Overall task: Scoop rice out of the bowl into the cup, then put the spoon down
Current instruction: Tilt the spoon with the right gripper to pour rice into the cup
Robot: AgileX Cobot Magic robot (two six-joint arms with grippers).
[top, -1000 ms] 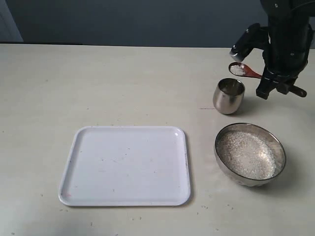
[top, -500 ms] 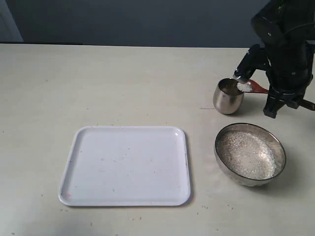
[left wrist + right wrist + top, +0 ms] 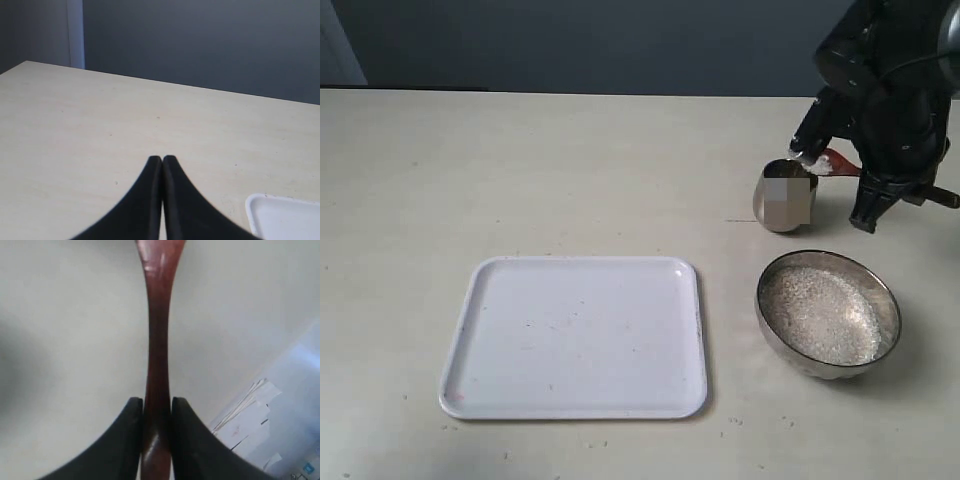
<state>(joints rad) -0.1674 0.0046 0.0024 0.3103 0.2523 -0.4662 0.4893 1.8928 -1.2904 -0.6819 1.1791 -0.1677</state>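
Against half a second ago, my right arm has rolled at the upper right of the exterior view. The spoon [image 3: 836, 163] now has its head tipped at the far rim of the cup [image 3: 785, 200], with a little white showing on it. A second ago the loaded head hung level above the cup. The cup, the bowl [image 3: 770, 340] below it holding the rice [image 3: 820, 315], and the white tray [image 3: 575, 335] at lower centre have not shifted on the table [image 3: 520, 170]. The right gripper [image 3: 157, 402] is clamped on the spoon's handle. The left gripper [image 3: 162, 159] is closed on nothing, fingers touching, over bare table near the tray's corner. Paper scraps at the lower right of the right wrist view are too blurred to read.
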